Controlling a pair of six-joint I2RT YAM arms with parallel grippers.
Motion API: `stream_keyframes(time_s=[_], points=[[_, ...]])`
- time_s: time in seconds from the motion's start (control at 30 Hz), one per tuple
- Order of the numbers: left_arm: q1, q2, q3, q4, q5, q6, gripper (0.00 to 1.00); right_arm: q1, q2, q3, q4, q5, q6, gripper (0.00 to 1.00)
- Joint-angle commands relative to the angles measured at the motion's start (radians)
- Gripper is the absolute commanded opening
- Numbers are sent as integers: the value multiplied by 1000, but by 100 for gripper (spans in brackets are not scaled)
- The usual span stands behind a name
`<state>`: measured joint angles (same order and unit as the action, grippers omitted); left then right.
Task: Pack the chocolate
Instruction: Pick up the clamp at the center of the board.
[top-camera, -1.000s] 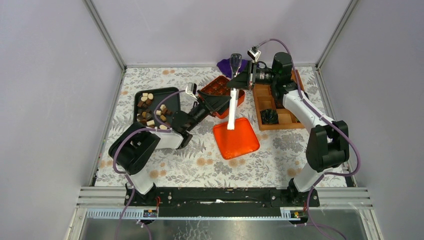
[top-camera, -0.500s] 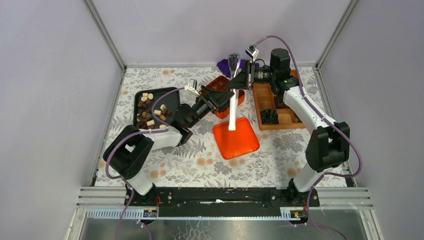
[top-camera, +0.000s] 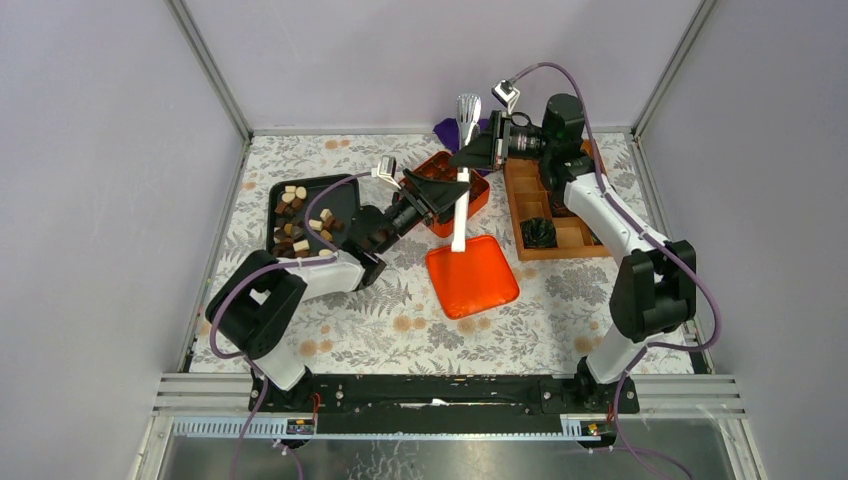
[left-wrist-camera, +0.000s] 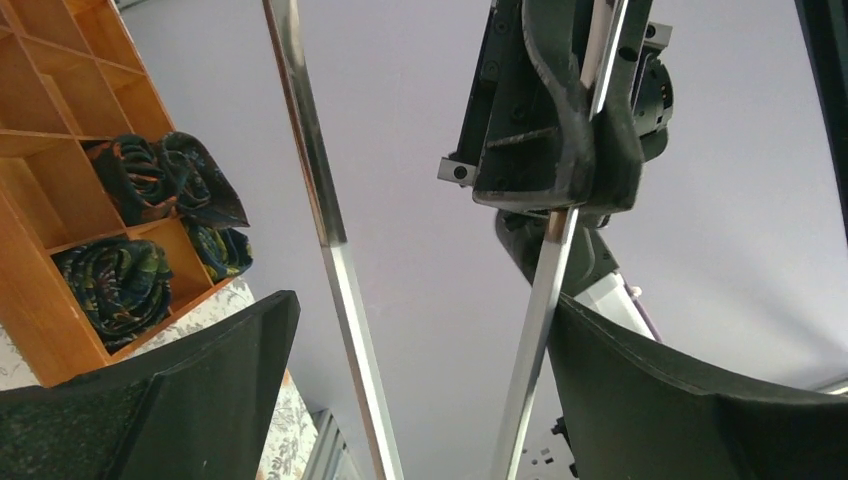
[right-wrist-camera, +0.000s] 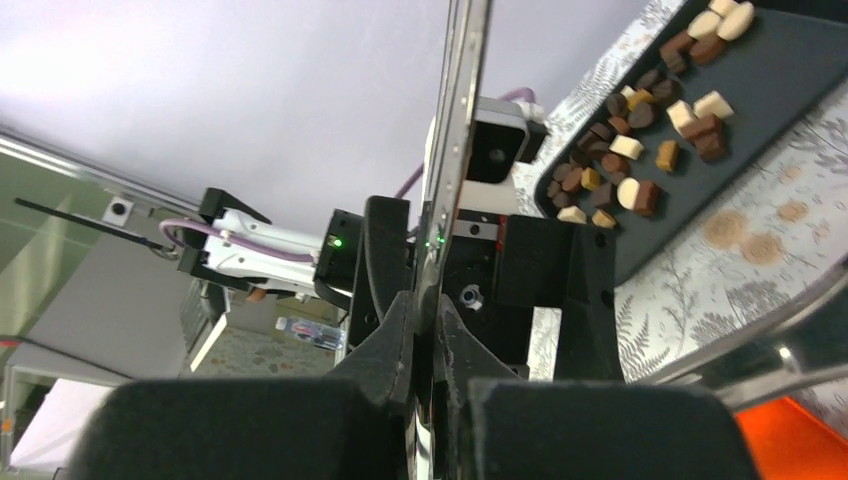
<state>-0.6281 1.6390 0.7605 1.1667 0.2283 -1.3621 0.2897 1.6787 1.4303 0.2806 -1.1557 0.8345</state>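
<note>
Floral cloth covers the table between lavender walls. Near 12 o'clock, the right gripper (top-camera: 476, 158) is clamped tight on a long silver metal utensil with a slotted head (top-camera: 461, 212), whose lower end hangs over the orange square lid (top-camera: 485, 285). The left gripper (top-camera: 447, 189), jaws wide apart, has barely moved over the last second and still flanks the shaft, so a handover looks near. The small brown and cream chocolate pieces (top-camera: 297, 228) lie on the black tray (top-camera: 342, 196) at 10 o'clock, not yet packed.

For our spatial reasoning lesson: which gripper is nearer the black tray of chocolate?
Left. The left gripper is open right of the black tray, by the orange box; the right gripper, farther right, grips a metal utensil.
</note>
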Motion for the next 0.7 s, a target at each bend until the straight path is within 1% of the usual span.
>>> stream_keyframes(time_s=[0.0,0.03,0.13,0.27,0.37,0.47,0.67], points=[[-7,47,19,30,33,-66,99,15,24,-21,486,-31,324,4],[-7,57,21,55,30,-90,98,19,34,-25,529,-29,358,4],[-7,71,48,98,27,-127,96,37,52,-24,537,-24,352,5],[-7,74,61,98,25,-129,87,43,59,-23,537,-23,339,5],[-5,82,50,132,13,-138,83,43,60,-8,463,-26,285,5],[7,93,55,143,17,-144,78,43,54,-11,434,-35,251,5],[53,90,48,136,63,-145,78,43,31,12,276,-62,109,5]])
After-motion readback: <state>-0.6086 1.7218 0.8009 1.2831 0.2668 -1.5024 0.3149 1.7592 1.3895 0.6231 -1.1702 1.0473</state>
